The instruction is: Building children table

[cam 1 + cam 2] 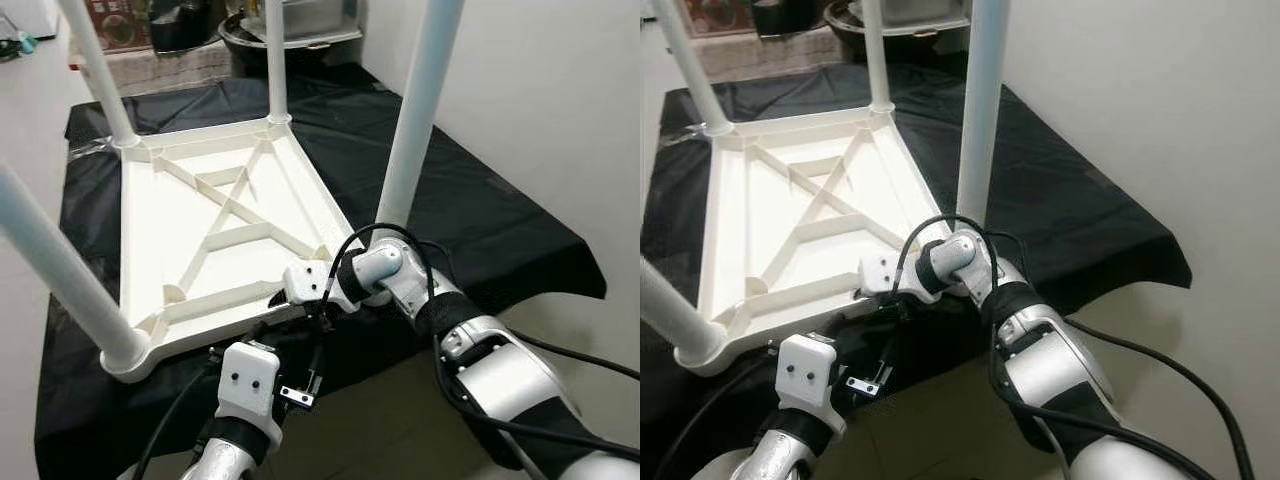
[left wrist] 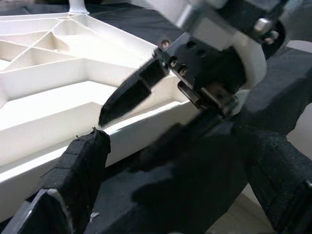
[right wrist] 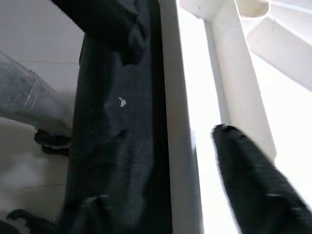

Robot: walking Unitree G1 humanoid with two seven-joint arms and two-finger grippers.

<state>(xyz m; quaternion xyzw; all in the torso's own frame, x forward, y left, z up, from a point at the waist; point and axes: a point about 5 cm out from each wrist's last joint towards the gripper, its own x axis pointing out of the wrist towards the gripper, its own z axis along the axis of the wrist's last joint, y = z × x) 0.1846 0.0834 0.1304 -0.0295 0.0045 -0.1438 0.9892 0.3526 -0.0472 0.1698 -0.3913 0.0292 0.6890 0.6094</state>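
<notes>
A white children's table (image 1: 215, 215) lies upside down on a surface draped in black cloth (image 1: 480, 210), its four white legs pointing up. The near right leg (image 1: 415, 120) rises just behind my right wrist. My right gripper (image 1: 290, 300) is at the table's near rim (image 3: 175, 146), open, with one finger (image 3: 248, 185) inside the tabletop and the other outside over the cloth. My left gripper (image 1: 265, 340) is just below and in front of that rim, open, its padded finger (image 2: 73, 180) close to the white edge.
A white wall (image 1: 560, 100) runs close along the right side. Behind the table stand a dark pot (image 1: 300, 35) and a box (image 1: 115, 25). The cloth hangs over the near edge above a beige floor (image 1: 390, 420). Black cables loop around both wrists.
</notes>
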